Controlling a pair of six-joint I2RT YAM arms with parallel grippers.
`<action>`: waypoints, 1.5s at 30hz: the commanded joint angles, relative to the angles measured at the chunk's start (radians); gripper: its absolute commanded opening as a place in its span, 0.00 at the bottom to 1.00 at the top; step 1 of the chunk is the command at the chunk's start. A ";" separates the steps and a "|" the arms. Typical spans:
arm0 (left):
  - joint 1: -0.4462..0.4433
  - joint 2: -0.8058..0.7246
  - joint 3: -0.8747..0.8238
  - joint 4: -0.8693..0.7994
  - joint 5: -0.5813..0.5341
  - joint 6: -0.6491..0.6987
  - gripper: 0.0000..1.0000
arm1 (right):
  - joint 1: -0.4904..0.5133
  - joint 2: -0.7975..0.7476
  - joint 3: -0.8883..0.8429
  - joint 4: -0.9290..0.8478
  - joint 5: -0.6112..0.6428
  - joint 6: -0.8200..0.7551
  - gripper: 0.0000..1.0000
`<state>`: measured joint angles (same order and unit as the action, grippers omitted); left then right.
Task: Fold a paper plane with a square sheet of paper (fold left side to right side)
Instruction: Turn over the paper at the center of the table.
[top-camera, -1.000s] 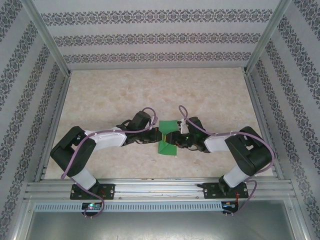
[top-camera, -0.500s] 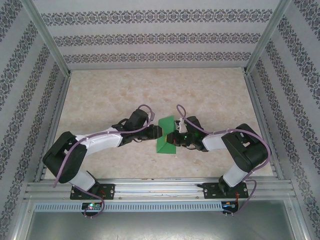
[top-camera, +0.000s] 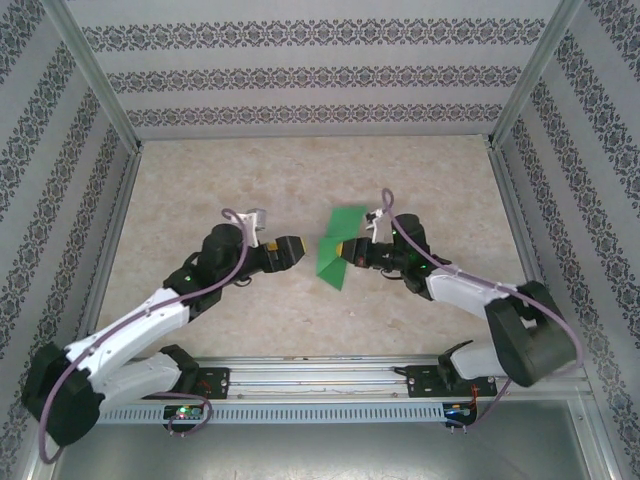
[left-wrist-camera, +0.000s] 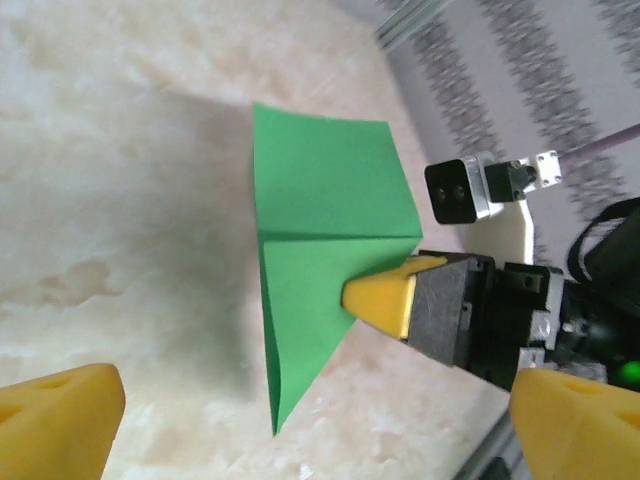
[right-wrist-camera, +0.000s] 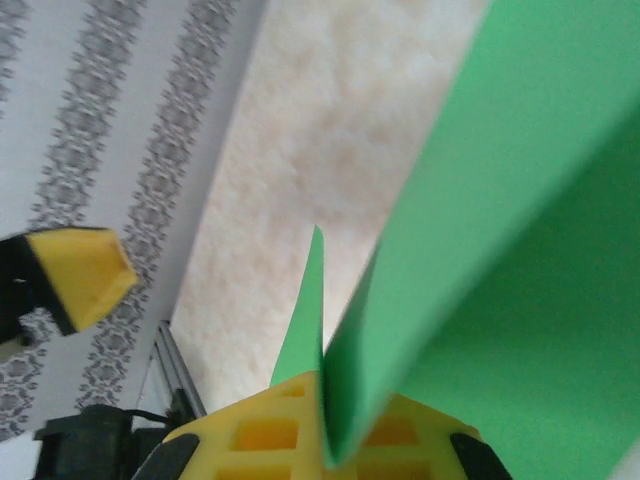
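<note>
Left end effector (top-camera: 297, 250) withdrawn, spread; right end effector (top-camera: 351, 256) pinching green paper (top-camera: 332, 262) over marbled tabletop (top-camera: 300, 180), wallpapered walls (top-camera: 320, 75).

- Top external view: bright, even, diffuse illumination; shadows on the table (top-camera: 300, 170) under the arms (top-camera: 150, 312) are faint and soft-edged.
- Left wrist view: green paper (left-wrist-camera: 320, 190) in sharp focus, casting a broad soft shadow to its left; near yellow fingertips (left-wrist-camera: 60, 420) blurred; upper right corner soft.
- Right wrist view: green paper at close range out of focus; wall pattern (right-wrist-camera: 90, 130) soft.
</note>
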<state>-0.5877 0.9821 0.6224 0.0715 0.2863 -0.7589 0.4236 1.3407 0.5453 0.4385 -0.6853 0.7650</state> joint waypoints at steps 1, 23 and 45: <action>0.031 -0.091 -0.044 0.173 0.098 -0.015 1.00 | -0.033 -0.109 0.046 0.018 -0.074 -0.057 0.00; 0.001 0.060 0.163 0.395 0.488 -0.045 0.96 | 0.048 -0.332 0.195 0.072 -0.214 -0.075 0.01; -0.010 0.081 0.174 0.368 0.476 -0.027 0.18 | 0.066 -0.331 0.186 0.045 -0.206 -0.087 0.20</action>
<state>-0.5892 1.0763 0.7692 0.4267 0.7662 -0.8047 0.4808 1.0256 0.7116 0.4656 -0.8803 0.7017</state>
